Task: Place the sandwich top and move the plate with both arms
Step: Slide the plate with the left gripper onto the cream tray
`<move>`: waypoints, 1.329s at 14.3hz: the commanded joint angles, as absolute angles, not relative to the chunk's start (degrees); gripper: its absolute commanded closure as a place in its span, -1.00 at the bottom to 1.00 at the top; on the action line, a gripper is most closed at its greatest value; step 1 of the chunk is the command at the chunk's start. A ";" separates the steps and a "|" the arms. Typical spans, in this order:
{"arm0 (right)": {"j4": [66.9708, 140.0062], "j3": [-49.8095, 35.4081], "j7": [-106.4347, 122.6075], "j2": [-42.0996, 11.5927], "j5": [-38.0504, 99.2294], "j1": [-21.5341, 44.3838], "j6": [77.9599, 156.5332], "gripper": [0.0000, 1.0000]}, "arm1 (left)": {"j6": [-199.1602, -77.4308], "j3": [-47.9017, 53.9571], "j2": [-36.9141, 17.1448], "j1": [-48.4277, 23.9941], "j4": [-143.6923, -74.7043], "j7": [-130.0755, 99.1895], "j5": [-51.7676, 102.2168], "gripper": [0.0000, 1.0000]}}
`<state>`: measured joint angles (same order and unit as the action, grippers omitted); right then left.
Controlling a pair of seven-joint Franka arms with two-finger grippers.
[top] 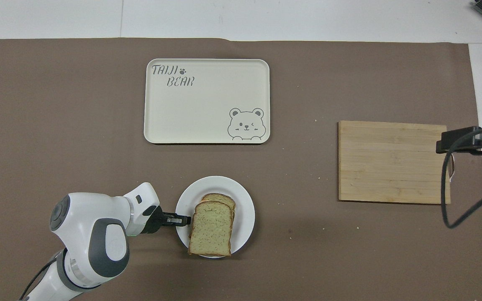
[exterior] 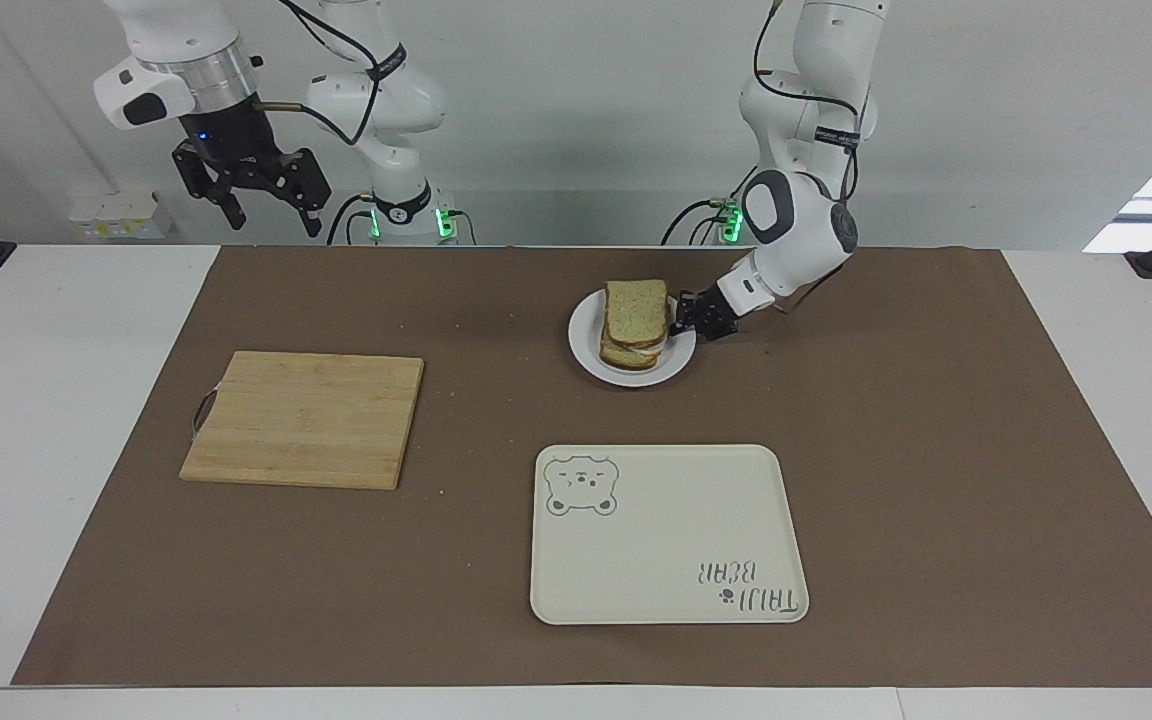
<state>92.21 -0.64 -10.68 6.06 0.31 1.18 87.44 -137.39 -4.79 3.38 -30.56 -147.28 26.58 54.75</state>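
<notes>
The sandwich top (exterior: pixel 636 308) lies on the stacked sandwich on the small white plate (exterior: pixel 586 350), near the robots at mid-table. In the overhead view the sandwich top (top: pixel 211 228) overhangs the plate's (top: pixel 241 200) near rim. My left gripper (exterior: pixel 681 328) is low at the plate's rim on the left arm's side and shut on it; it also shows in the overhead view (top: pixel 182 218). My right gripper (exterior: pixel 274 225) is open and empty, high in the air over the table's edge near the right arm's base.
A cream tray with a bear drawing (exterior: pixel 666 535) (top: pixel 207 100) lies farther from the robots than the plate. A wooden cutting board (exterior: pixel 306 418) (top: pixel 391 161) lies toward the right arm's end. A brown mat (exterior: pixel 936 450) covers the table.
</notes>
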 commanded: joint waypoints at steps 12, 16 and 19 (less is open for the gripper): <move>92.91 -1.23 -4.39 6.51 -0.79 -0.62 87.02 -1.00 | -121.21 -5.54 0.18 -16.62 -142.39 39.97 63.89 1.00; 93.34 -1.23 -4.39 6.94 0.26 -0.53 86.84 -1.00 | -115.93 -5.71 -1.49 -13.28 -138.88 42.10 68.03 1.00; 93.16 -1.23 -4.48 6.77 0.26 -0.70 86.92 -1.00 | -113.65 -5.71 -4.03 -11.35 -134.14 41.75 69.17 1.00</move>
